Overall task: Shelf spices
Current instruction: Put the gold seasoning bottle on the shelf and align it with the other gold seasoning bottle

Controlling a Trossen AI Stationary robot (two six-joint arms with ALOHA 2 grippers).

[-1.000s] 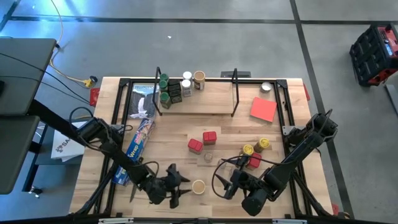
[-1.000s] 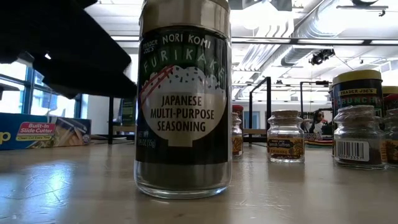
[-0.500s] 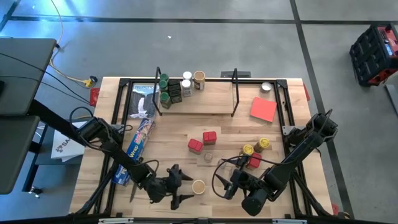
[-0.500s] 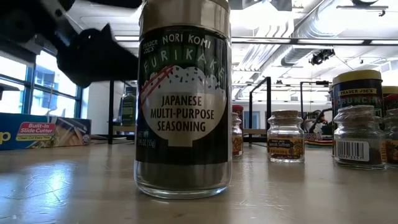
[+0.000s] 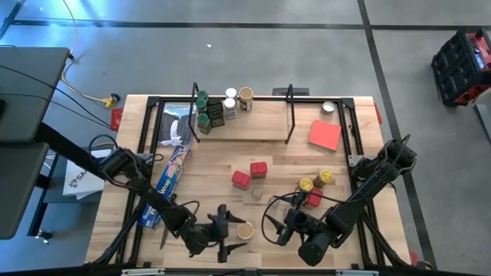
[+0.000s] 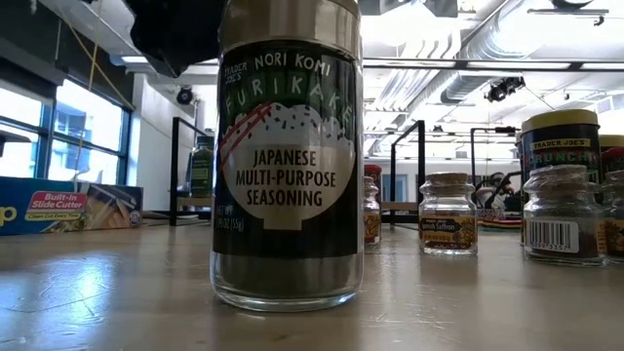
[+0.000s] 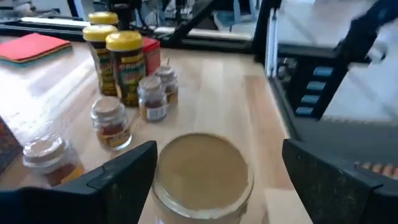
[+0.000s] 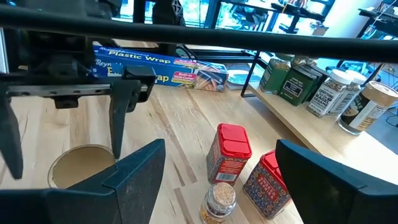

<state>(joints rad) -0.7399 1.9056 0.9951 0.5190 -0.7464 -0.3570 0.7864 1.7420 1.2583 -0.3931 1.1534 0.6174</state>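
Note:
A tan-lidded Furikake spice jar (image 5: 245, 230) stands upright on its base near the table's near edge and fills the low view (image 6: 288, 166). My left gripper (image 5: 230, 231) is open. In the left wrist view its fingers stand on either side of the jar's lid (image 7: 202, 165) and touch nothing that shows. My right gripper (image 5: 285, 222) waits open to the jar's right. The shelf (image 5: 261, 126) stands at the far edge, and several spices (image 5: 219, 107) stand on its left end.
Three red tins (image 5: 249, 175), yellow-lidded jars (image 5: 314, 180) and small clear jars (image 5: 257, 193) stand mid-table. A flat red card (image 5: 324, 134) lies at the far right, and a blue wrap box (image 5: 173, 172) lies along the left side. A small tin (image 5: 329, 107) sits at the far right corner.
My left gripper has gone toward the table's right edge, up to the Furikake jar. It has risen, rolled a little and spread its fingers wider. The jar has stayed upright in its place.

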